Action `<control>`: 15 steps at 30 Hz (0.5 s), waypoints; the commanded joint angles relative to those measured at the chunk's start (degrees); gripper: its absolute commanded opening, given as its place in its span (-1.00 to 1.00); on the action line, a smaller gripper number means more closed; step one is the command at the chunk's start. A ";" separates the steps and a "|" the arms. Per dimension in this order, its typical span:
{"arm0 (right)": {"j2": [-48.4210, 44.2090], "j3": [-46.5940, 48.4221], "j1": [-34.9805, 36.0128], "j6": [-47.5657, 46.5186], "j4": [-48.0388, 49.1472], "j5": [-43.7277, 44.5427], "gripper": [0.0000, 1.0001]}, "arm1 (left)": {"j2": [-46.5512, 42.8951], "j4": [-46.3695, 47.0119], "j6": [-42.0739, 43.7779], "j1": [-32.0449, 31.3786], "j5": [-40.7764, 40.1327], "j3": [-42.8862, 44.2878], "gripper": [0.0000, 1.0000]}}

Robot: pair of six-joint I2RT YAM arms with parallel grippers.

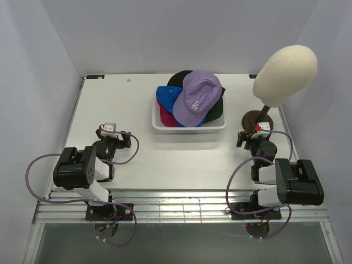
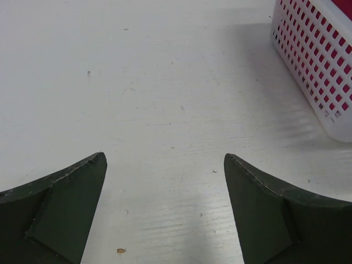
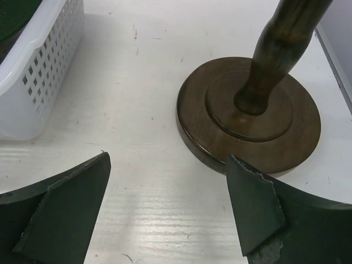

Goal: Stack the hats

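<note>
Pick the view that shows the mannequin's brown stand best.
Right wrist: the brown stand sits close up, its round base and turned post clear. Top external shows it small, partly hidden under the mannequin head. Left wrist misses it.

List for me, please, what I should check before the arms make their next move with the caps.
1. Left gripper open and empty: ok.
2. Right gripper open and empty: ok.
3. Lavender LA cap on top of the pile in the white mesh basket, nothing over it: ok.
4. Blue cap beneath it not caught on the other caps: cannot tell.
5. Right gripper's way straight forward free: not ok, the brown stand base lies just ahead.
</note>
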 commanded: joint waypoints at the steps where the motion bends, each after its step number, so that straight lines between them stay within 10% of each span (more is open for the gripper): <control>1: -0.07 1.12 0.31 -0.62 1.59 0.44 0.79 | -0.60 -0.01 -0.42 -0.08 -0.12 1.00 0.96; 9: -25.54 8.14 0.31 9.47 -27.82 11.08 0.80 | -0.95 0.60 -0.68 -0.08 -0.03 0.83 0.96; 12: -35.03 10.43 0.31 11.85 -40.39 9.06 0.98 | -4.64 -10.86 -2.87 -0.17 -5.20 6.78 0.96; 15: -43.12 13.06 0.31 13.53 -51.65 6.08 0.70 | -4.65 -40.88 0.18 0.00 -2.78 23.75 0.77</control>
